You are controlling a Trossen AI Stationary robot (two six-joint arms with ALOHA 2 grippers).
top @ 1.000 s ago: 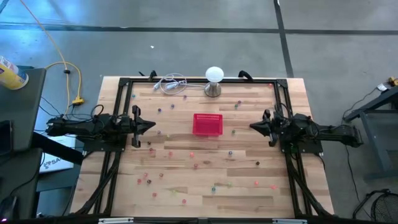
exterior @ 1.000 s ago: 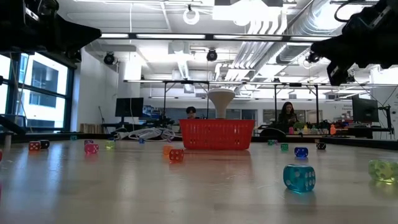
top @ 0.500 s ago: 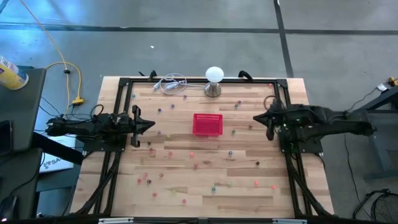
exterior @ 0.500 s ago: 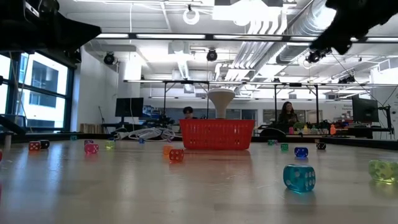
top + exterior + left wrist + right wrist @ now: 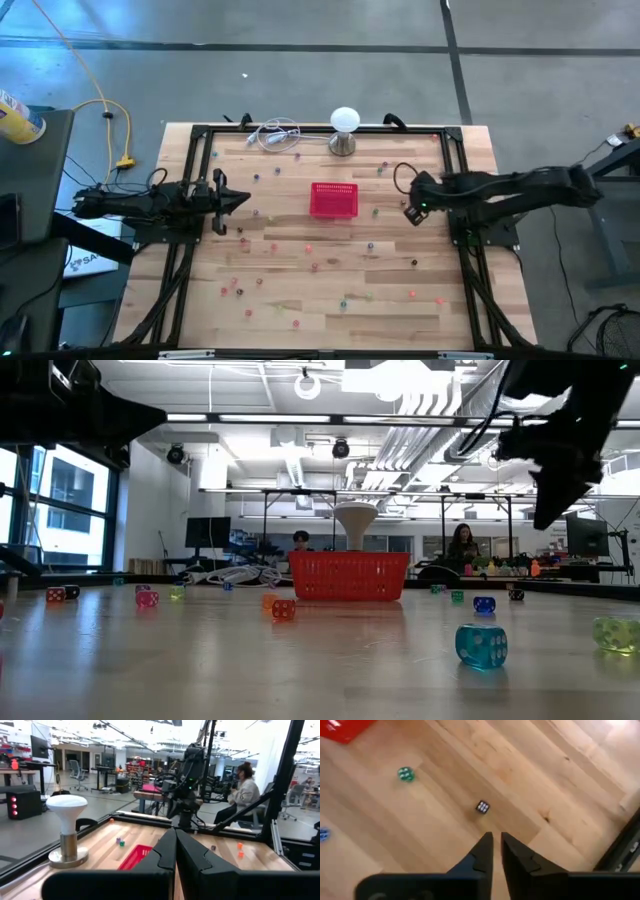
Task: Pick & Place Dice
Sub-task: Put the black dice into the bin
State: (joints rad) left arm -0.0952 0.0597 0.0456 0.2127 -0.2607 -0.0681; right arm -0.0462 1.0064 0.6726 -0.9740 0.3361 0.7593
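The right arm's jaws (image 5: pixel 494 845) showed a narrow gap, holding nothing; the left arm's jaws (image 5: pixel 175 851) were clenched and empty. From above, the right arm had reached inward from its rest, its jaws now over the tabletop (image 5: pixel 330 300) just right of the red basket (image 5: pixel 333 200), while the dice (image 5: pixel 308 247) lay scattered. Level with the tabletop, it hung high on the right. Its wrist camera looked down on a dark die (image 5: pixel 482 807) just ahead, probably its first pick.

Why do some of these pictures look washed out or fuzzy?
Low view: bright ceiling lights leave the arms as dark silhouettes, and the near blue die looks soft. Right wrist view: the dark die and green die are slightly smeared. High view: evenly lit.
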